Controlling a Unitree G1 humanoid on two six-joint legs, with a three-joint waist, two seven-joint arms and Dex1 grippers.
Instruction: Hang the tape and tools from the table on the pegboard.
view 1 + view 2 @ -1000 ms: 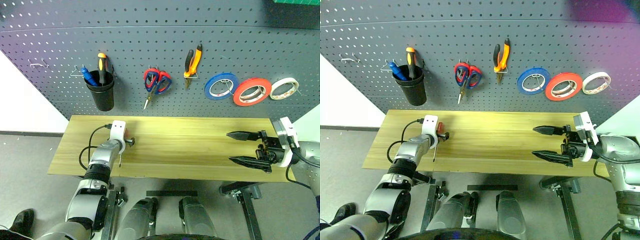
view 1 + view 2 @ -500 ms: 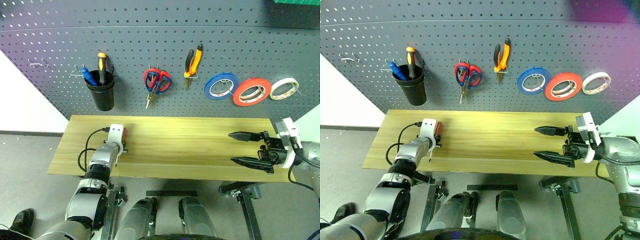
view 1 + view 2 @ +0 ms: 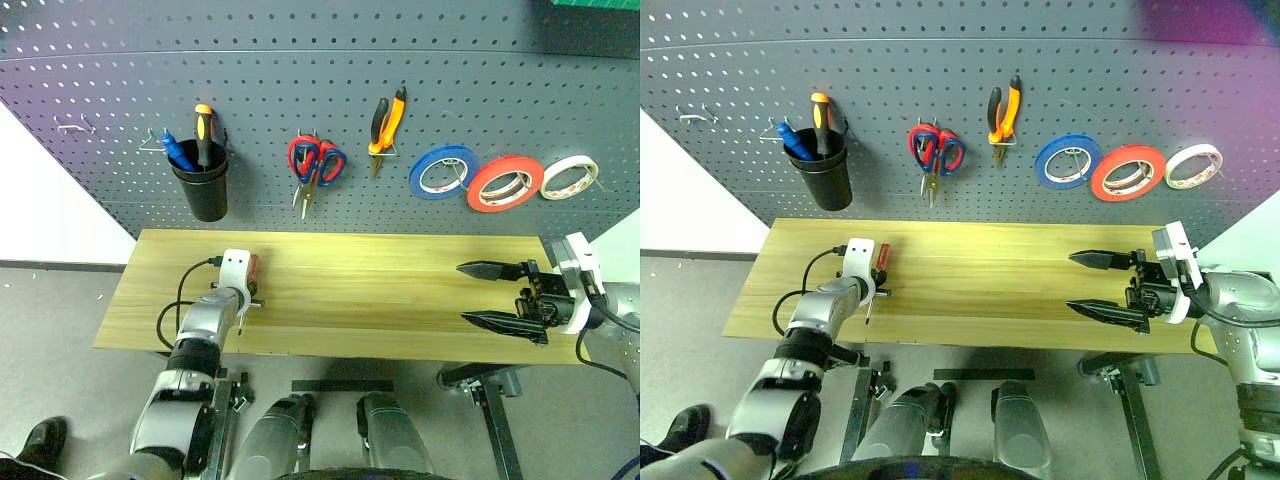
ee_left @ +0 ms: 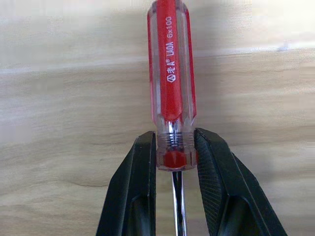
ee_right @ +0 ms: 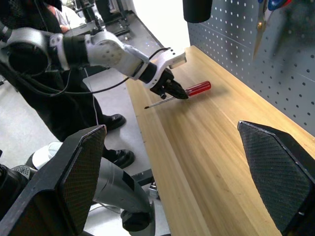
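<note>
Up on the head views, the left gripper [image 3: 247, 297] reaches forward and steeply downward over the near-left part of the wooden surface [image 3: 380, 290], its fingers closed on the red-handled screwdriver [image 3: 253, 268], whose handle points toward the pegboard [image 3: 330, 90] while the thin shaft runs back toward the front edge. The right gripper [image 3: 492, 295] is held level above the right end of the surface, turned to point leftward, its two fingers spread wide with nothing between them. On the pegboard hang the orange-and-black pliers [image 3: 385, 122], red-handled scissors [image 3: 315, 165], a blue tape roll [image 3: 441, 171], the red tape [image 3: 504, 182], a white tape roll [image 3: 568, 176] and a black cup [image 3: 203, 185] holding a yellow-and-black screwdriver. Seen from the left wrist, both black fingers [image 4: 140, 191] pinch the handle at its collar, just where the metal shaft [image 4: 178, 206] begins. From the right wrist, the wide-set fingers [image 5: 76, 172] frame the left arm across the surface gripping the screwdriver.
</note>
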